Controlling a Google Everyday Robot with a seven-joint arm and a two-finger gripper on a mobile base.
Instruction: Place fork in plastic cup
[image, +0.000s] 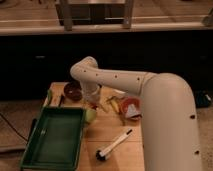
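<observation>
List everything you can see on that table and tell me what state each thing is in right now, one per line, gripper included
gripper: hanging over the table's middle, just above the plastic cup.
plastic cup: upright, beside the tray's right rim.
green tray: flat on the table's left side.
dark red bowl: upright, at the table's back left.
dish brush: lying flat, right of the tray, untouched.
fork: cannot make it out.
</observation>
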